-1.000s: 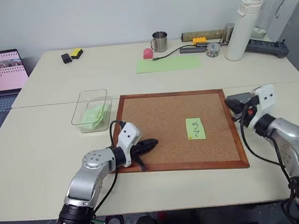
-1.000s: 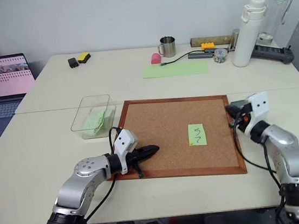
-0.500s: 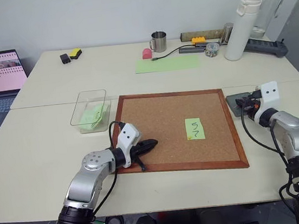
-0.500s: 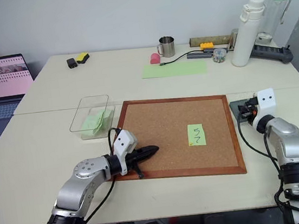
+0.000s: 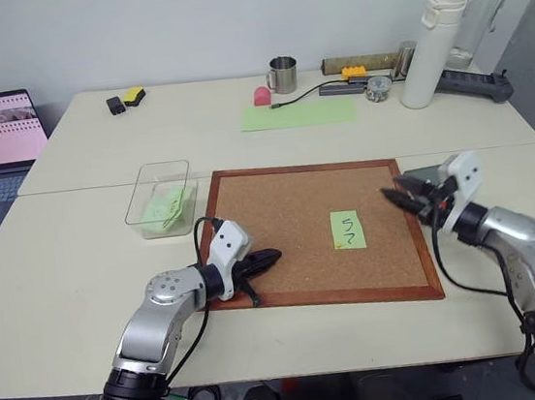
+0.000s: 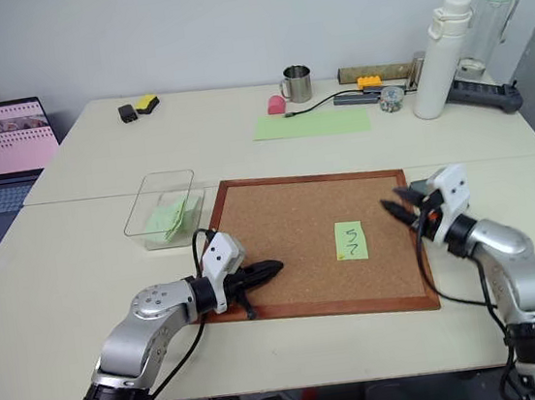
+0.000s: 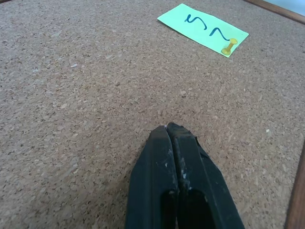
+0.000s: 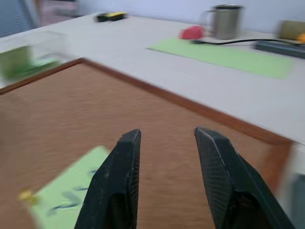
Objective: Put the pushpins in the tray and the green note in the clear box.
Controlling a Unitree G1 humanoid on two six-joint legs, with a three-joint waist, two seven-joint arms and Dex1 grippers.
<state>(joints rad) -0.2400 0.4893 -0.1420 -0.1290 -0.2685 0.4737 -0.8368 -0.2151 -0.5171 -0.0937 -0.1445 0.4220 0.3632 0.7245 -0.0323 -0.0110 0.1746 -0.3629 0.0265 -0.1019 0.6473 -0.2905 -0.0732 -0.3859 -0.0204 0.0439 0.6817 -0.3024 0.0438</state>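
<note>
My left fingers (image 7: 167, 130) are pressed together with nothing between them, resting low over the near left part of the cork board (image 5: 288, 207). My right fingers (image 5: 391, 196) stand apart and empty, hovering at the board's right edge and pointing across it toward the green note (image 5: 347, 229). That note lies flat on the cork, right of the middle, with dark blue squiggles on it and one yellow pushpin (image 7: 228, 46) at its near corner. The clear box (image 5: 160, 199) sits on the tabletop (image 5: 71, 273) just beside the board's far left corner, with pale green paper already inside. The dark grey tray (image 5: 425, 179) lies just beyond the board's right edge, partly hidden behind my right hand.
</note>
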